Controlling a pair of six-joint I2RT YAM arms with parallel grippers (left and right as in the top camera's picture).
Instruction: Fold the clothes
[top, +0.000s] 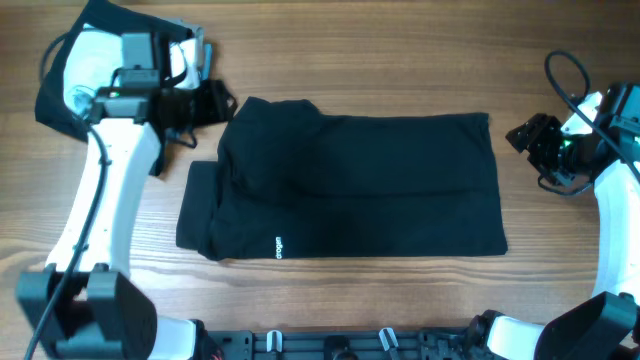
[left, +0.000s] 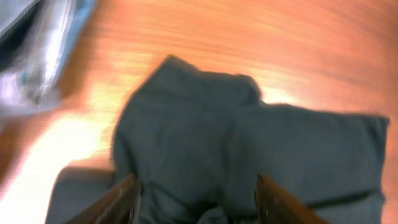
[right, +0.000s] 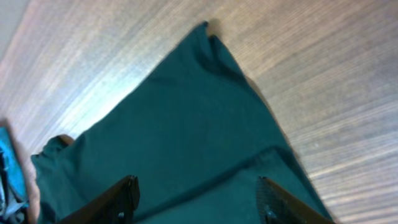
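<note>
Looks like the big plain black fabric garment (top: 380, 190) is sitting half-folded mid wooden worktop (top: 400, 60), its left-edge end bunching and needing tidying, while left gripper (top: 205, 103) and right gripper (top: 525, 135) are hovering empty, fingers spread.

The black garment (top: 350, 185) covers the middle of the tabletop (top: 400, 60); bare wood runs along the far edge, the near edge and a strip at each side. A pile of clothes (top: 55, 95) blocks the far left corner, and the left arm (top: 105, 200) crosses the left strip. The left pincer (top: 218, 103), fingers spread, hangs at the garment's far left corner; the right pincer (top: 518, 135), also spread, stands just beside its right edge.
</note>
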